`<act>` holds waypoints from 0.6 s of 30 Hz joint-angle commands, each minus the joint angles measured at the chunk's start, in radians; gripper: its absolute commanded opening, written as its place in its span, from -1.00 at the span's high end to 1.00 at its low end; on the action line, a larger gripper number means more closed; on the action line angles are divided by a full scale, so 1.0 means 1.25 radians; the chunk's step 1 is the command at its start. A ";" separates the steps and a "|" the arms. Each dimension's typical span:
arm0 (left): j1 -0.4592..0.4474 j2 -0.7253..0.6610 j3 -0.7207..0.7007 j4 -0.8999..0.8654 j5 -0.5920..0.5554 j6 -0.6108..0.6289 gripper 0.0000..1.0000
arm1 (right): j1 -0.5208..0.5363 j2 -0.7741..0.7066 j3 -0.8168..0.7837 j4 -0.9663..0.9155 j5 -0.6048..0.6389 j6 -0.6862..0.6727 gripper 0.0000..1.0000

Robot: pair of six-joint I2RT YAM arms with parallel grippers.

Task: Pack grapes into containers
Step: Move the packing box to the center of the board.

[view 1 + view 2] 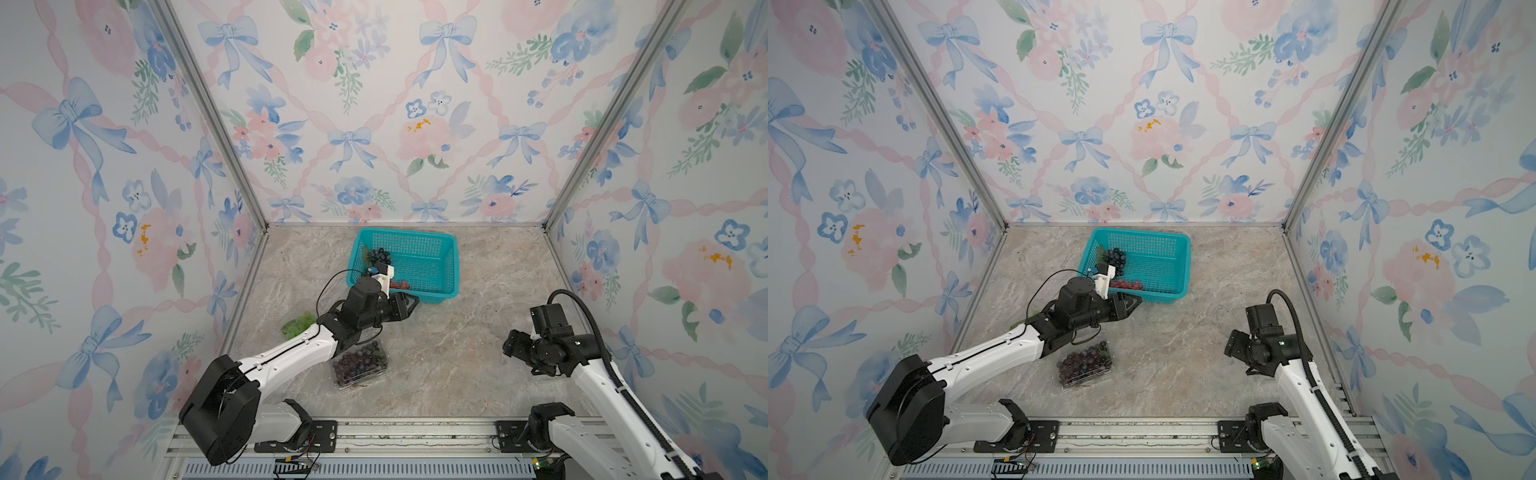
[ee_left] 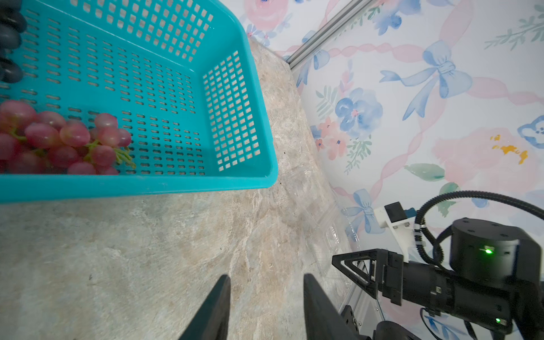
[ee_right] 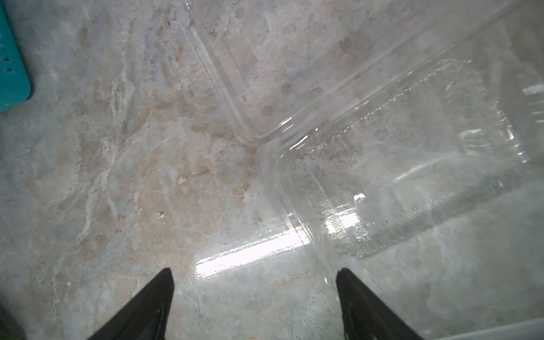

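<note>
Right pincer (image 3: 254,272) is wide open over a clear container (image 3: 412,176). Left pincer (image 2: 266,282) is half open, holding nothing, near the teal basket (image 2: 147,188) with red grapes (image 2: 73,135).

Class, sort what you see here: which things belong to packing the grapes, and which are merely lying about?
Belong to the job:
red grapes; blue-black grapes; green grapes; dark purple grapes, in a clear clamshell; empty open clamshell.

Lying about:
teal mesh basket, holding two bunches but no packing container; aluminium rail at the front.
</note>
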 commanded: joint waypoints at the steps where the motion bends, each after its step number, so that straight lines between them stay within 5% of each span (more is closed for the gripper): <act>1: 0.010 0.014 -0.009 0.041 0.044 -0.013 0.14 | -0.033 0.057 -0.019 0.064 -0.009 -0.024 -0.77; 8: 0.025 0.031 0.006 0.042 0.066 -0.014 0.13 | -0.019 0.193 -0.025 0.181 -0.008 -0.046 -0.54; 18: 0.053 0.001 -0.023 0.043 0.075 -0.033 0.12 | 0.237 0.308 0.048 0.203 0.110 -0.008 0.33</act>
